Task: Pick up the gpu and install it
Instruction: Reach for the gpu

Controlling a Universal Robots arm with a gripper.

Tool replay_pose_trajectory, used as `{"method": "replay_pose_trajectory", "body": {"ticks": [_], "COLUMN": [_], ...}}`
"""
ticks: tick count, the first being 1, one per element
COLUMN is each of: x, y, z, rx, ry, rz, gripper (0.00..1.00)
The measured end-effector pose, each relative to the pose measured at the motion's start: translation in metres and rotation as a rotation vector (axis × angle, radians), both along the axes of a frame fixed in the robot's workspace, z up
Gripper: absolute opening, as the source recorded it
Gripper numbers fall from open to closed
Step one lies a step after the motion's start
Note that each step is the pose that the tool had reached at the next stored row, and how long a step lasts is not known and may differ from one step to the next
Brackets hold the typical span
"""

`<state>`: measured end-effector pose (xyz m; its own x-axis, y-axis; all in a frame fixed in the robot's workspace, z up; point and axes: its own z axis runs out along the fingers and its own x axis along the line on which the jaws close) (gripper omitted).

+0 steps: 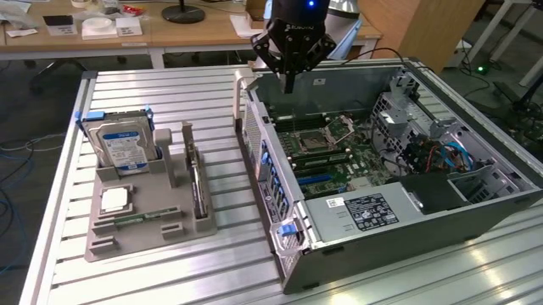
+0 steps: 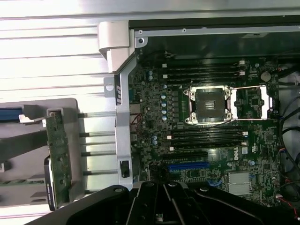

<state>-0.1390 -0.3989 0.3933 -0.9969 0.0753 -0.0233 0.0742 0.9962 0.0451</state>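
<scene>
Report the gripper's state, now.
Gripper: shut, holding nothing, above the open computer case; the gpu sits in its gray holder.

Open computer case [image 2: 123, 122] lying on silver slatted table [image 2: 51, 51]. Dark green board [image 2: 154, 108] inside, full of little parts. Square chip socket [image 2: 208, 105] in middle, empty, metal clip swung open. Long black slots [image 2: 206, 72] on both sides of socket. Blue slot [image 2: 188, 166] near black gripper [image 2: 163, 201]. Gripper fingers pressed together, holding nothing. Gpu [image 2: 58, 159] standing on edge in gray holder [image 2: 70, 105], outside case, apart from gripper.
</scene>
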Motion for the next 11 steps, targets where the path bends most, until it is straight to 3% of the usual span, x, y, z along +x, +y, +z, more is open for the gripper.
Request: {"method": "replay_pose_trajectory", "body": {"ticks": [11], "x": [-0.0066], "y": [0.0000], "z": [0.0000], "rx": [0.0000], "ry": [0.0000], "rz": [0.000], "gripper": [0.11]}}
